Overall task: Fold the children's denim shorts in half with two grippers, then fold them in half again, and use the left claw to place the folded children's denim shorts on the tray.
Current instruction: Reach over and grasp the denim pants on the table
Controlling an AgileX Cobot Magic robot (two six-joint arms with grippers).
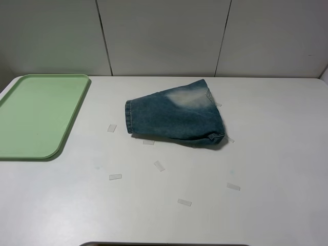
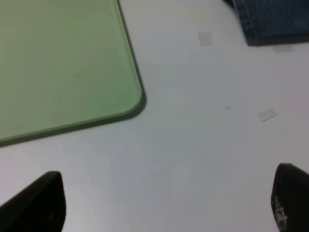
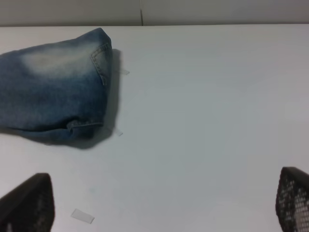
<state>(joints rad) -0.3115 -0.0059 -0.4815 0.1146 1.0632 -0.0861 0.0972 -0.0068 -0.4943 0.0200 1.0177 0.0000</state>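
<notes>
Blue washed-denim children's shorts (image 1: 174, 117) lie doubled over on the white desk (image 1: 266, 164), well apart from the pale green plastic tray (image 1: 36, 115); left end effector (image 2: 163, 205) and right end effector (image 3: 164, 205) stand open, empty, so folding looks pending: next, grasp the hem corners.
</notes>
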